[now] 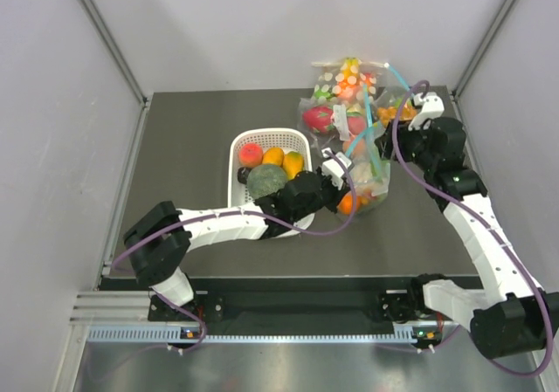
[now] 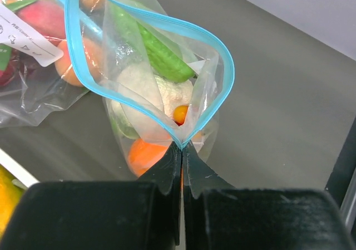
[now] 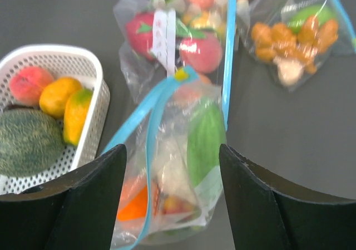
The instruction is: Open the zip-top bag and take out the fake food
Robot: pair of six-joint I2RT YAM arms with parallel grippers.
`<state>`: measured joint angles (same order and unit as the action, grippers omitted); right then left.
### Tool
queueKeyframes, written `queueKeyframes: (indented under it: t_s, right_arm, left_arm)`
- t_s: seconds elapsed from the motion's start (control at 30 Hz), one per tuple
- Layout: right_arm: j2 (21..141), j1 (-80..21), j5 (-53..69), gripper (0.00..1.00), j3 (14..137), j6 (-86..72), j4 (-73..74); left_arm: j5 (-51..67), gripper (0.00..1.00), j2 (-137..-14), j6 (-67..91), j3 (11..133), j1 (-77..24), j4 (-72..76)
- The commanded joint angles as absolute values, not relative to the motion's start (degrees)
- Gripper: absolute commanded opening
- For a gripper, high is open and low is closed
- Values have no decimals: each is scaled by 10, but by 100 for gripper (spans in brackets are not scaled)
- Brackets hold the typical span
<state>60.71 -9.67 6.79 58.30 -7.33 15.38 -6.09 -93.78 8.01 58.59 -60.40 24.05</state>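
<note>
at left gripper (image 2: 182,147), zip-top bag (image 2: 161,88) corner

Left gripper (image 1: 341,178) in at the bag (image 1: 374,181) edge, orange fruit (image 1: 348,203) showing through the plastic, basket (image 1: 236,152) of fruit just left, right gripper (image 1: 417,113) up by the back bags (image 1: 336,104)

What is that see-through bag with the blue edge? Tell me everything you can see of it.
The zip-top bag is clear, floppy plastic with a light-blue zip strip around its mouth, which gapes open in a wide loop. The left gripper is shut on a corner of that strip, holding it up. Inside lie a long green vegetable, a white cauliflower-like piece and a round orange fruit. It sits on the dark table beside other filled bags.
</note>
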Motion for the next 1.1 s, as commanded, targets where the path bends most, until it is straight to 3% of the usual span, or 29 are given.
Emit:
queueKeyframes:
  t_s: [0.0, 0.37, 0.4, 0.47, 0.53, 0.67, 0.73, 0.77, 0.8, 0.83, 0.93, 1.07]
  right_arm:
    - [593, -105, 66, 67, 560, -81, 213]
    - [608, -135, 99, 63, 534, -92, 211]
    - [612, -136, 98, 50, 532, -91, 212]
    - [620, -136, 91, 33, 531, -88, 214]
    - [626, -136, 86, 27, 532, -84, 216]
    - [633, -136, 76, 25, 531, -80, 218]
    - [635, -137, 74, 16, 530, -76, 219]
    - [635, -137, 74, 11, 530, -76, 220]
    - [635, -136, 74, 0, 530, -76, 221]
    - [628, -137, 71, 0, 529, -76, 221]
    - [616, -136, 61, 0, 529, -75, 221]
    - [606, -136, 56, 0, 530, -71, 227]
  left_arm:
    - [-101, 0, -939, 63, 583, -611, 280]
    - [-94, 0, -951, 50, 593, -620, 282]
    - [-94, 0, -950, 48, 593, -620, 282]
    - [-84, 0, -946, 40, 588, -621, 287]
    - [-89, 0, -937, 34, 577, -623, 302]
    - [-95, 0, -933, 23, 577, -623, 295]
    - [-84, 1, -933, 23, 578, -623, 290]
    - [-77, 7, -932, 25, 580, -623, 284]
    - [-75, 17, -931, 25, 586, -623, 277]
    - [-75, 46, -928, 23, 590, -623, 255]
    - [-103, 78, -915, 11, 602, -622, 202]
    - [-161, 84, -903, -11, 618, -609, 143]
